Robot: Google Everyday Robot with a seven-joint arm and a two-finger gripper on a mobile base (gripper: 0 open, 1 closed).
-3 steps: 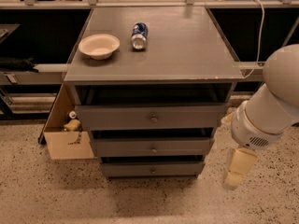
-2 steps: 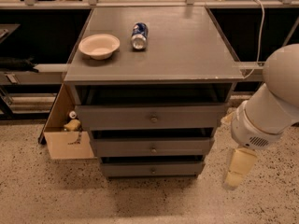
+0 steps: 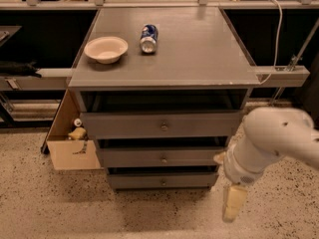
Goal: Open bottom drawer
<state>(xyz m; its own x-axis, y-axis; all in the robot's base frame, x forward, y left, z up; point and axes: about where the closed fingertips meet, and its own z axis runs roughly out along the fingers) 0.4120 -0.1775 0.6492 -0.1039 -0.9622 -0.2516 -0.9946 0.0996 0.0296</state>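
The grey cabinet has three drawers stacked under its top. The bottom drawer (image 3: 162,181) is the lowest and slimmest, with a small round knob at its centre, and its front sits flush with the cabinet. The middle drawer (image 3: 162,158) and the top drawer (image 3: 162,125) stand above it. My gripper (image 3: 233,203) hangs from the white arm (image 3: 269,143), pointing down near the floor. It is to the right of the bottom drawer's right end and apart from it.
A white bowl (image 3: 105,49) and a blue can (image 3: 148,38) on its side lie on the cabinet top (image 3: 199,54). An open cardboard box (image 3: 72,143) stands on the floor at the cabinet's left. A cable (image 3: 275,29) hangs at the right. The floor is speckled.
My arm and gripper have moved down and to the left, closer to the cabinet's lower right corner. The drawers, bowl and can have not moved.
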